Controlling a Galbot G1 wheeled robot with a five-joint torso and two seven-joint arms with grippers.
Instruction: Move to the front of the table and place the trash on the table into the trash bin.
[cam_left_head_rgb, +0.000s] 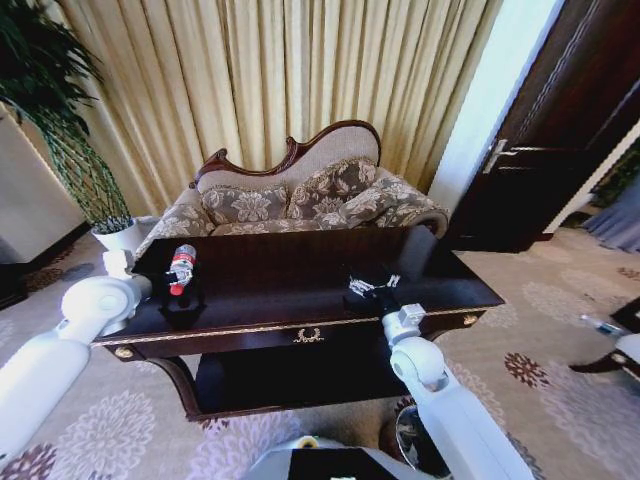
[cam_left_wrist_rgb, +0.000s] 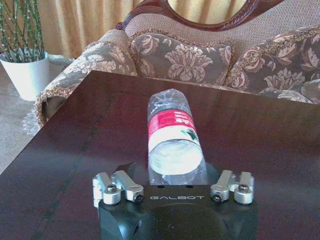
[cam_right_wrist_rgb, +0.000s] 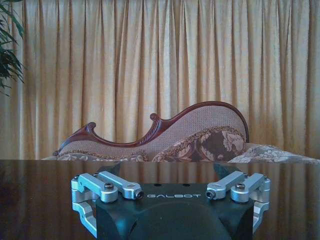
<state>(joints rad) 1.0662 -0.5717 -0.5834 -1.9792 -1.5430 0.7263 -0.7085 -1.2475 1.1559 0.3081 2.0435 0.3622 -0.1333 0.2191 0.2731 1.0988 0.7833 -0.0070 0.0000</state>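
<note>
The left gripper (cam_left_wrist_rgb: 176, 170) is closing on the bottle (cam_left_wrist_rgb: 172, 132) above the table's (cam_left_head_rgb: 300, 270) left end; its wrist view shows the red label. The right gripper (cam_left_head_rgb: 375, 287) sits low at the front right edge, spread wide. Sofa (cam_left_head_rgb: 300, 195) behind.

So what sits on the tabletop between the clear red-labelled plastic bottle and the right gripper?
Bare dark glossy tabletop in the head view; the clear red-labelled plastic bottle lies at the left gripper, the right gripper apart.
</note>
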